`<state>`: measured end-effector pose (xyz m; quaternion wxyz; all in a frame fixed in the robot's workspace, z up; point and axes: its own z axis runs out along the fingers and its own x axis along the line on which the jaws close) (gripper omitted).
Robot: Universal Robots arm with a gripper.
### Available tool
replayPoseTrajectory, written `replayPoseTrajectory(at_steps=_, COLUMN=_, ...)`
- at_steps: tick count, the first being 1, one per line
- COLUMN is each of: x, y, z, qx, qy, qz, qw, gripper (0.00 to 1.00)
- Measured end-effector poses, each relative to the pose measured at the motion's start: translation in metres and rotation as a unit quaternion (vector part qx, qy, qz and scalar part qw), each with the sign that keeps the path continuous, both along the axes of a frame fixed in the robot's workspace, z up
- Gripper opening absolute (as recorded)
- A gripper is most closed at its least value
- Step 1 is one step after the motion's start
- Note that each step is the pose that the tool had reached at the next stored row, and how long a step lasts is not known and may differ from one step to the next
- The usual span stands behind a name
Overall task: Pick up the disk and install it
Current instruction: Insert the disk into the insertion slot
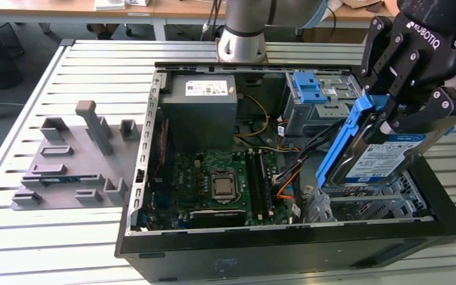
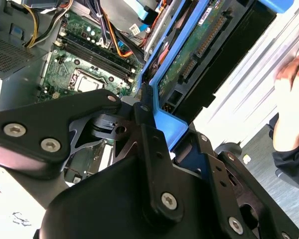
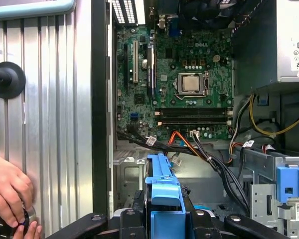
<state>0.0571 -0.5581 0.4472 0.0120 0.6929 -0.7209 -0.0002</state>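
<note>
My black gripper (image 1: 388,116) is shut on the disk (image 1: 380,155), a silver hard drive with a white-and-blue label in a blue carrier frame (image 1: 345,142). I hold it on edge and tilted, its lower end just above the metal drive bay (image 1: 374,205) in the open computer case (image 1: 291,240), on the exterior view's right. In the second wrist view the fingers (image 2: 148,124) clamp the blue frame (image 2: 165,124), and the disk's green circuit-board underside (image 2: 199,45) faces the camera. The first wrist view looks along the carrier (image 3: 164,191) into the case.
Inside the case are the grey power-supply box (image 1: 204,98), the motherboard (image 1: 220,178), a light-blue latch (image 1: 311,89) and loose cables (image 1: 291,178). A grey fixture plate (image 1: 78,160) lies on the slatted table. A person's hand (image 3: 10,194) rests beside the case.
</note>
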Motion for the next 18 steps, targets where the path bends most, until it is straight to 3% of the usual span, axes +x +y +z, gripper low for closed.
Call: replayPoseTrajectory(at_steps=18, x=0.0111, y=0.0, z=-0.0052, qx=0.0, qy=0.0, qz=0.0, qw=1.0, gripper=0.36)
